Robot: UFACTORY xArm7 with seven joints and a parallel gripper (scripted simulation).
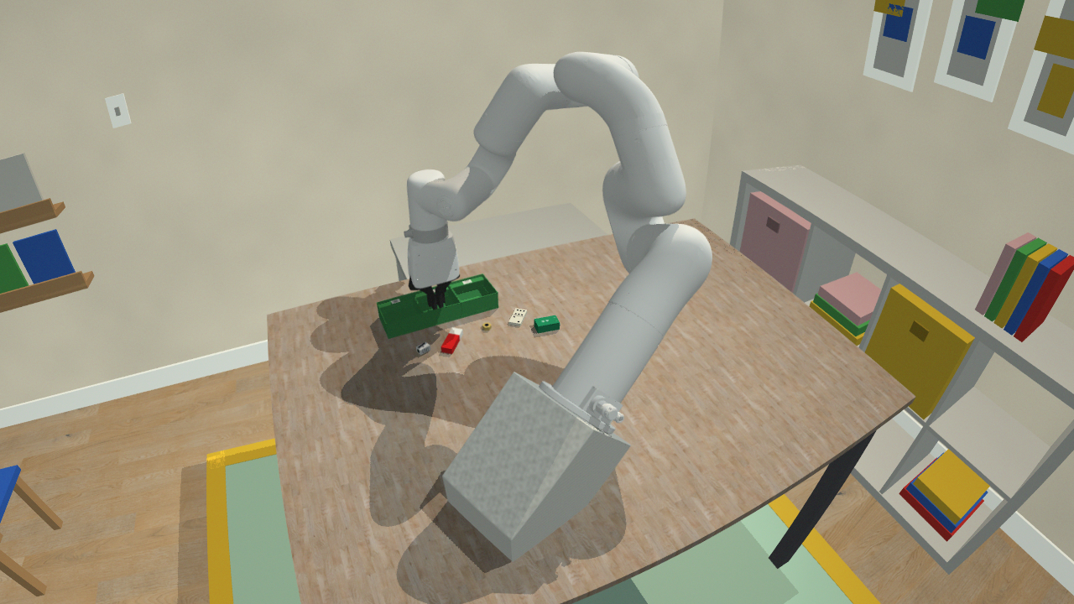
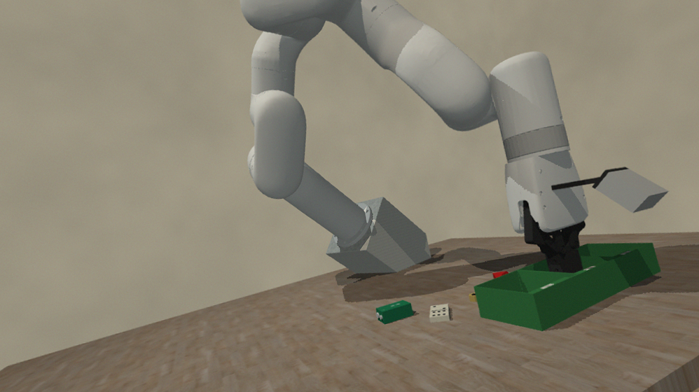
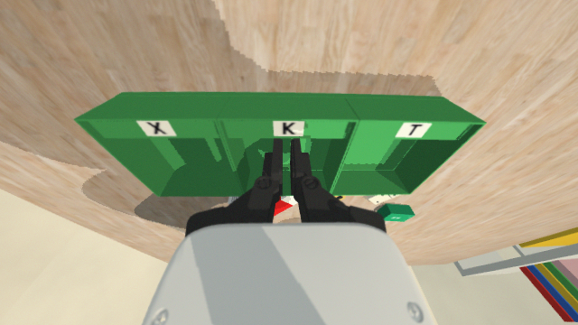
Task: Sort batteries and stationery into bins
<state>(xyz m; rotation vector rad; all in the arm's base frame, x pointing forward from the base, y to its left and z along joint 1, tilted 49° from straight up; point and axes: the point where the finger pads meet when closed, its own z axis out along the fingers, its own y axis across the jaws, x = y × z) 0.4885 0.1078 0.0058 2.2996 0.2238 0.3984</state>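
A green three-part bin (image 1: pixel 438 309) stands at the table's far side; in the wrist view its labels read X (image 3: pixel 156 128), K (image 3: pixel 287 128) and T (image 3: pixel 413 130). My gripper (image 3: pixel 286 150) hangs upright with its fingertips down inside the K part, also seen in the top and exterior views (image 1: pixel 435 303) (image 2: pixel 567 264). The fingers stand shut with a narrow gap, and I see nothing between them. A green block-shaped battery (image 1: pixel 545 323) lies on the table, apart from the bin. A red eraser (image 1: pixel 450 342) and a small grey item (image 1: pixel 423 347) lie just in front of the bin.
A white domino (image 1: pixel 517 316) and a small yellow ring (image 1: pixel 487 325) lie between the bin and the green battery. The arm's base (image 1: pixel 533 466) stands at the near side of the table. A shelf unit (image 1: pixel 901 300) stands to the right.
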